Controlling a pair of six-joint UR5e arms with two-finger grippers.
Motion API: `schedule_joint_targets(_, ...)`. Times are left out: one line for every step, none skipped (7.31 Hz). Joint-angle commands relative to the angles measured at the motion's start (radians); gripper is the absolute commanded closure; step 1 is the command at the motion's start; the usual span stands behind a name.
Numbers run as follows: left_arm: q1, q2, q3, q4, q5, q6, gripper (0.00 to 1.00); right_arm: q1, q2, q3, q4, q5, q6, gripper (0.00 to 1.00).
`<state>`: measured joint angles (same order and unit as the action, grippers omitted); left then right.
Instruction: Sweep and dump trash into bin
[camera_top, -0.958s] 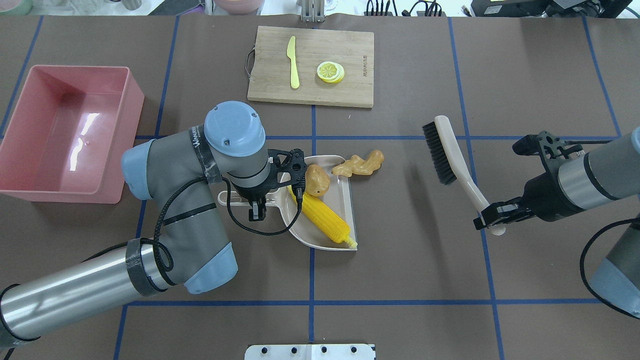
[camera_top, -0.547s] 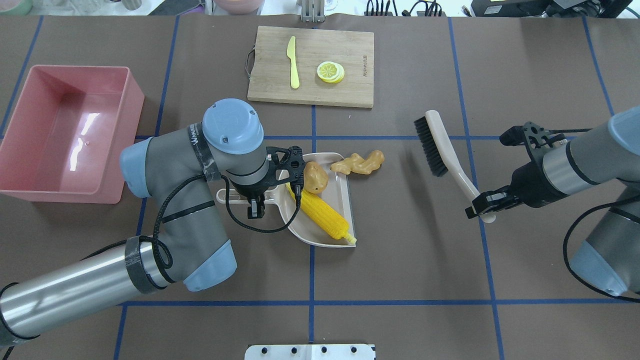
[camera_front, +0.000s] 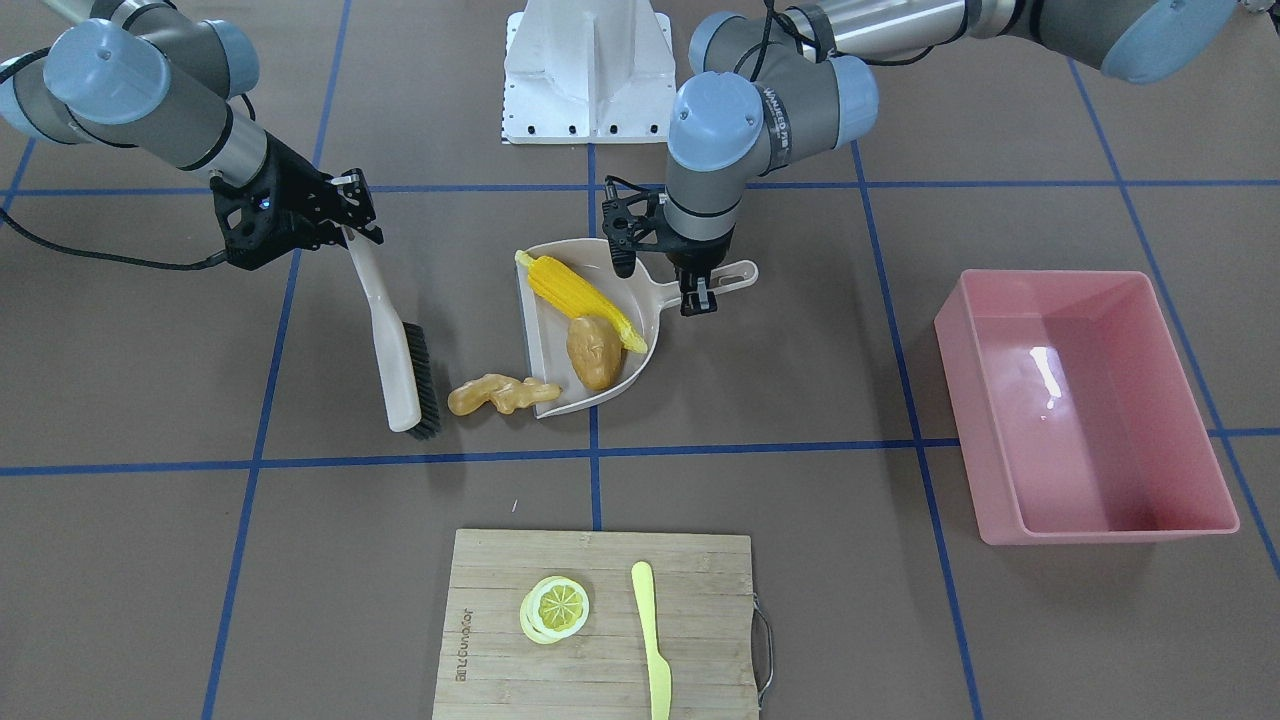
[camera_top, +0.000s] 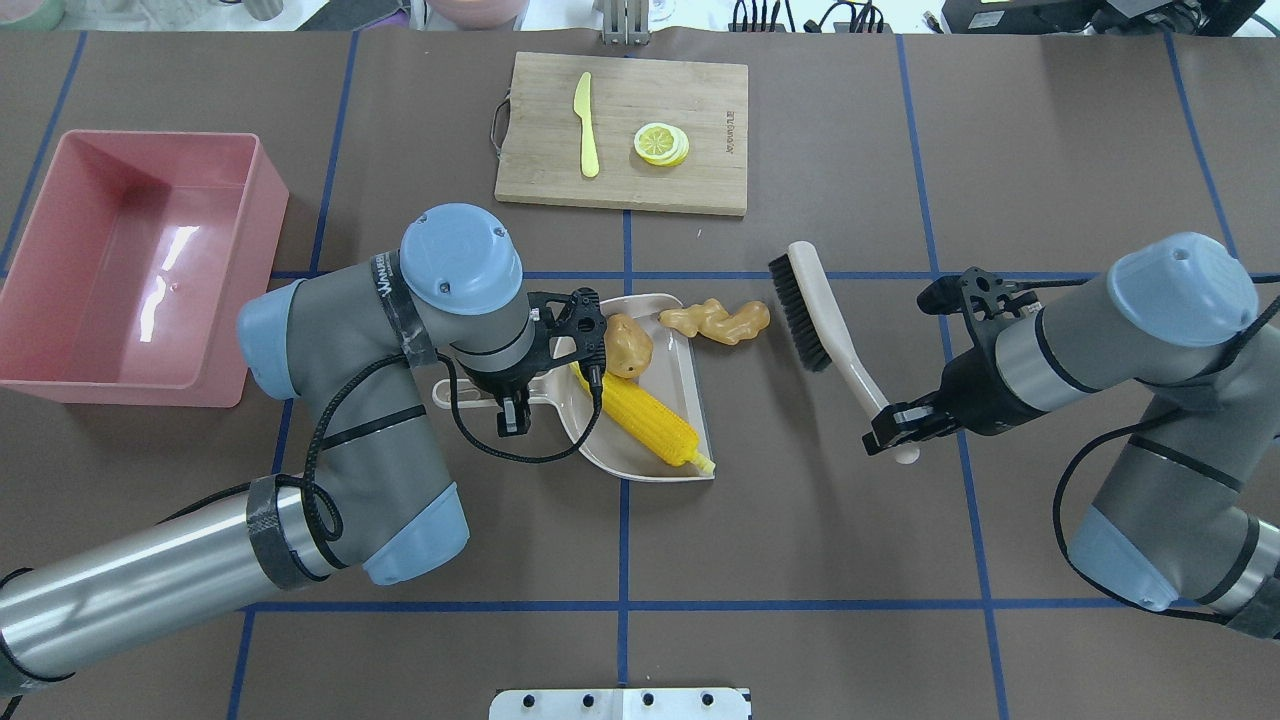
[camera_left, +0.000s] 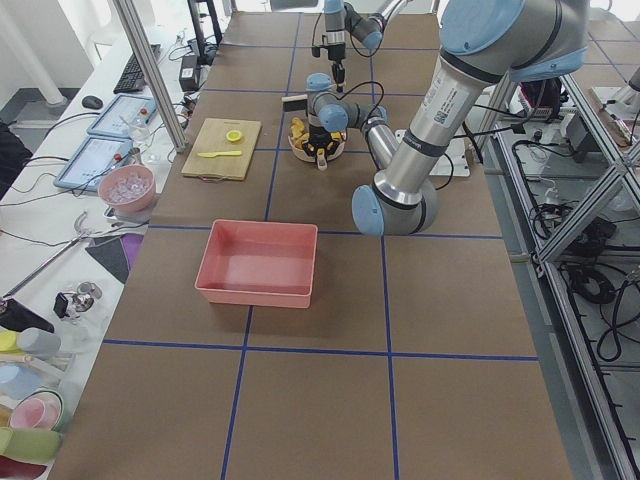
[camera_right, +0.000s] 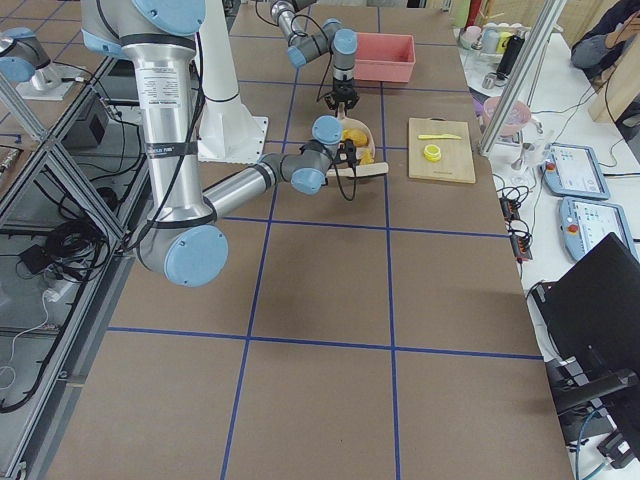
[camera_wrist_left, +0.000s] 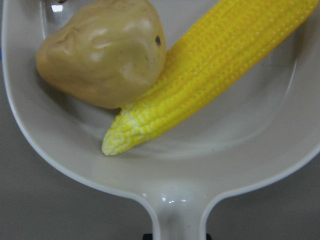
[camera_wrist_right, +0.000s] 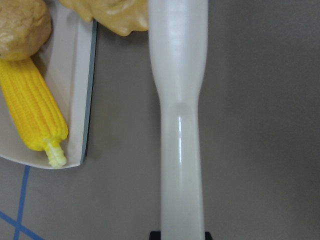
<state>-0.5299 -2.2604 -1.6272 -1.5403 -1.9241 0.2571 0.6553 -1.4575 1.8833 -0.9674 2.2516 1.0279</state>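
Note:
The yellow corn cob (camera_top: 648, 420) and the brown potato (camera_top: 628, 345) lie inside the beige dustpan (camera_top: 690, 385). The tan ginger root (camera_top: 715, 321) lies on the table at the dustpan's open lip, its end touching the edge. My left gripper (camera_top: 510, 398) is shut on the dustpan's handle. My right gripper (camera_top: 895, 430) is shut on the handle of a beige brush (camera_top: 815, 305). The brush's black bristles stand just right of the ginger. The pink bin (camera_top: 120, 280) stands empty at the far left.
A wooden cutting board (camera_top: 700, 100) with a yellow knife (camera_top: 586, 125) and a lemon slice (camera_top: 661, 143) lies at the far middle. A white base plate (camera_top: 620, 703) sits at the near edge.
My right arm has carried the brush left, from well right of the ginger to close beside it. The dustpan has shifted slightly away with my left gripper.

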Motion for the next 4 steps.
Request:
schedule_joint_targets(-0.001,0.001,0.0,-0.004,0.007,-0.007,1.0,-0.054,0.037,-0.001,-0.007,-0.039,0.024,1.0)
schedule_joint_targets(-0.001,0.002,0.0,-0.004,0.007,-0.009,1.0,-0.09,0.06,-0.004,-0.007,-0.07,0.056,1.0)
schedule_joint_targets(-0.001,0.002,0.0,-0.004,0.007,-0.009,1.0,-0.123,0.083,-0.016,-0.008,-0.095,0.089,1.0)
schedule_joint_targets(-0.001,0.007,0.0,-0.004,0.007,-0.009,1.0,-0.126,0.095,-0.029,-0.01,-0.096,0.089,1.0)
